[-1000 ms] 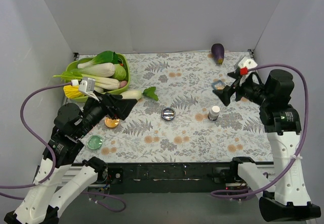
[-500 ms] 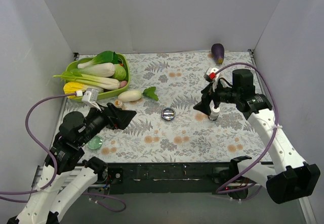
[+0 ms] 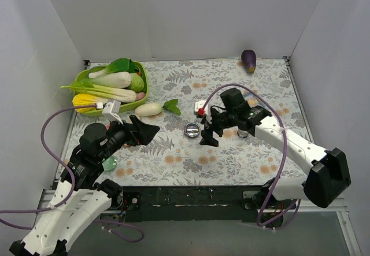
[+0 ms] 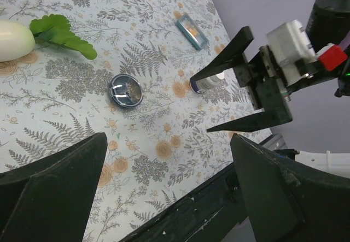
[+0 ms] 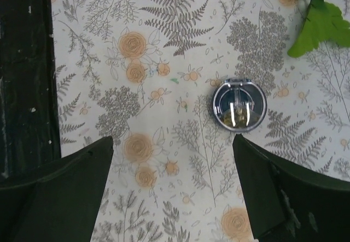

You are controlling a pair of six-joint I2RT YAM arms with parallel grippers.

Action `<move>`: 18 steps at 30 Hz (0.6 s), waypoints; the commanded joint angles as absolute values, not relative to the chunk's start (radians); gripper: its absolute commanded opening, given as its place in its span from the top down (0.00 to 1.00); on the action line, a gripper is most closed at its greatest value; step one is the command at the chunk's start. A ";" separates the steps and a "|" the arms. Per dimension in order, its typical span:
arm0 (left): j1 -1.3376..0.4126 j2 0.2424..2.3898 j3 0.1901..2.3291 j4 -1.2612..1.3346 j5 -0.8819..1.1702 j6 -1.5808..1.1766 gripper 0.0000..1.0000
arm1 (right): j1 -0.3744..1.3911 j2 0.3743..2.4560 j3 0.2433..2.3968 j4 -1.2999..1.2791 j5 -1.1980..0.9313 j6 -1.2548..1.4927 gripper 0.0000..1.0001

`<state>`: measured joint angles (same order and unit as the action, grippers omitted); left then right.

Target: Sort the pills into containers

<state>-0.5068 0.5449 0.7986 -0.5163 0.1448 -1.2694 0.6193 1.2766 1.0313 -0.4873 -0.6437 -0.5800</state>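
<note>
Far left: green dish, mostly in view beside the left arm. Next, left claw spread to its widest, gripping nothing, hanging above the counter just left of the tin. Best kept parked there, out of the way.

Tin mid-counter, something yellowish inside; open or clear-lidded, cannot tell. Right claw just beside it on the right, also spread wide and empty, and seemingly lining up on the tin. In the wrist view, lies off toward 1 finger: shift until centred between the 2 fingers, then drop low and close gently on the rim. Smooth and round, so likely to skid if nudged.

Further right: bottle upright, then blue tray, neither touched.
</note>
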 commanded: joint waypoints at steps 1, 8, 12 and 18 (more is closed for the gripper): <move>-0.503 0.499 0.752 -0.476 0.106 -1.275 0.02 | 0.797 1.365 1.040 -0.368 -0.307 -0.642 0.02; -0.503 0.497 0.810 -0.566 0.072 -1.255 0.02 | 0.897 1.646 1.179 -0.248 -0.074 -0.719 0.02; -0.503 0.411 0.775 -0.587 0.061 -1.288 0.02 | 0.897 1.784 1.267 -0.265 -0.066 -0.753 0.02; -0.503 0.347 0.761 -0.621 0.058 -1.307 0.02 | 0.897 1.906 1.353 -0.317 -0.072 -0.733 0.04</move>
<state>-0.5068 0.3603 0.7654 -0.5846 0.0738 -1.2942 0.8944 1.8538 1.2869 -0.3042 -0.0925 -0.7258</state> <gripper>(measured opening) 0.981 0.973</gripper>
